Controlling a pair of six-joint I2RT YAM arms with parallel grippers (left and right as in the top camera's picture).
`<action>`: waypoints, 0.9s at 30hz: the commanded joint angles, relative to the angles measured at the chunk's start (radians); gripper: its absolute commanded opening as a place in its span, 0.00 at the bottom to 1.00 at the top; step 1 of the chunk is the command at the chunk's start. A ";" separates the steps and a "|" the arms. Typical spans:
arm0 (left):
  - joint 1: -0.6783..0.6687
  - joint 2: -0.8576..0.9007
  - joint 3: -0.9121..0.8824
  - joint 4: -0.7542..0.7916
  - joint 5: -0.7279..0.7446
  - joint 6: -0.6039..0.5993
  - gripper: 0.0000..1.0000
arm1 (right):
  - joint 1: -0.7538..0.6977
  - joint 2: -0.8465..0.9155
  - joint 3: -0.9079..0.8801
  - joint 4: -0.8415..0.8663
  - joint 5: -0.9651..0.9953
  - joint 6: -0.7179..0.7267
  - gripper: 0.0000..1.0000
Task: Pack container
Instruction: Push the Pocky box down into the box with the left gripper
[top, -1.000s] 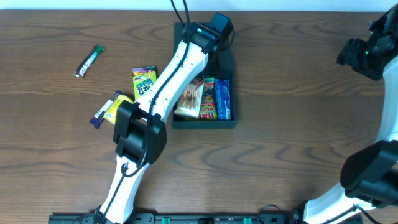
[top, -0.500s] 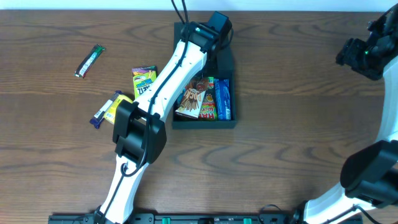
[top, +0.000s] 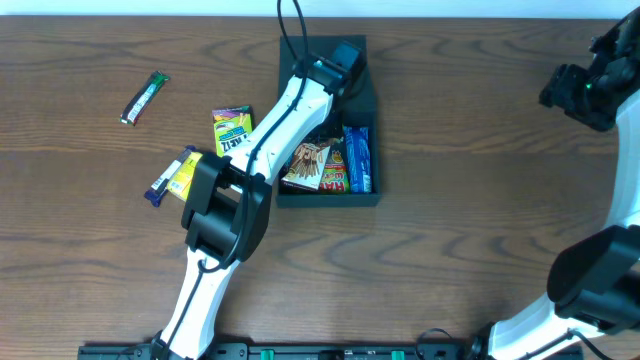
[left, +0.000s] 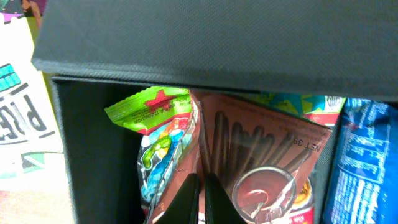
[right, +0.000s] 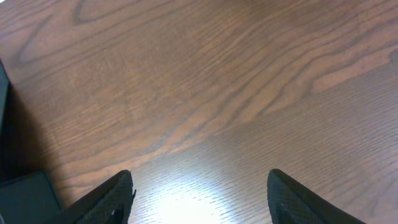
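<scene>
The dark container (top: 362, 198) lies at mid-table with its lid (top: 360, 100) open behind it. Inside it lie a brown chocolate-stick packet (top: 308, 165), a red packet (top: 335, 165) and a blue packet (top: 358, 160). My left arm reaches over the box, its wrist (top: 340, 55) above the lid. In the left wrist view the left gripper (left: 200, 186) is shut just above the brown packet (left: 261, 162), beside a green gummy packet (left: 155, 143), with nothing seen between its fingers. My right gripper (right: 202, 186) hangs open over bare wood at the far right (top: 585, 85).
Left of the container lie a green-and-yellow packet (top: 230, 130), a yellow and purple pair of packets (top: 175, 175) and a green bar (top: 145, 97). The left arm's elbow (top: 225, 210) stands over the table in front of them.
The left jaws have closed from open. The brown packet has shifted and tilted inside the container. The left wrist has moved slightly left and toward the front. The right arm is still.
</scene>
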 joint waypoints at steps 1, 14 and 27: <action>0.007 0.012 -0.039 -0.002 -0.003 0.015 0.06 | -0.006 0.001 0.003 -0.007 -0.008 -0.010 0.68; 0.008 0.011 -0.040 0.011 -0.028 0.048 0.06 | -0.006 0.001 0.003 -0.024 -0.008 -0.010 0.68; 0.004 -0.064 0.116 -0.002 0.150 0.142 0.06 | -0.006 0.001 0.003 -0.025 -0.008 -0.010 0.69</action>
